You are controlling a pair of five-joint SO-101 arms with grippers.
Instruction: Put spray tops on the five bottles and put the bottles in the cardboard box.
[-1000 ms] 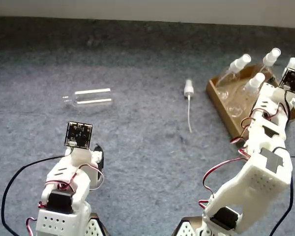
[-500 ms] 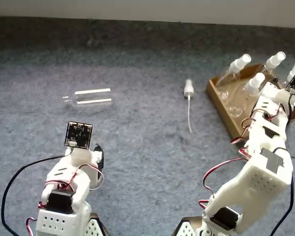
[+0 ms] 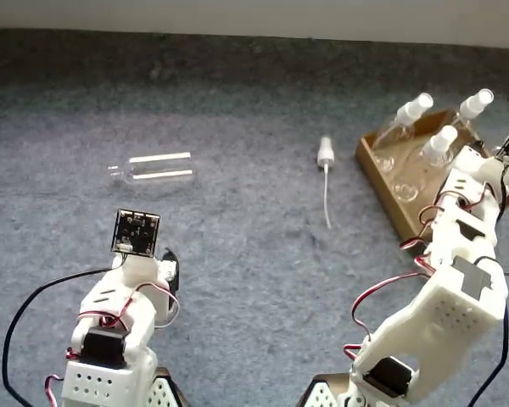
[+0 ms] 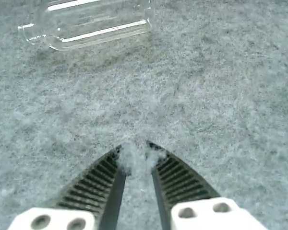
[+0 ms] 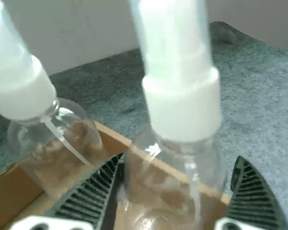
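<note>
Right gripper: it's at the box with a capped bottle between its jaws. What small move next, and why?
Probably lift the right gripper straight up, clear of the box. Its jaws stand open around the bottle, which stands in the box with its top on, so it looks placed. An uncapped bottle and a loose top lie on the table.

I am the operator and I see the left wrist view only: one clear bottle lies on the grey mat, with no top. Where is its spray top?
Observer: The spray top lies loose on the mat, between that bottle and the cardboard box.
Operator: How many bottles are in the box?
Observer: The high view shows three capped bottles; the right arm covers part of the box.
Operator: What is that arm doing?
Observer: The right gripper is open around a spray-topped bottle standing in the box.
</note>
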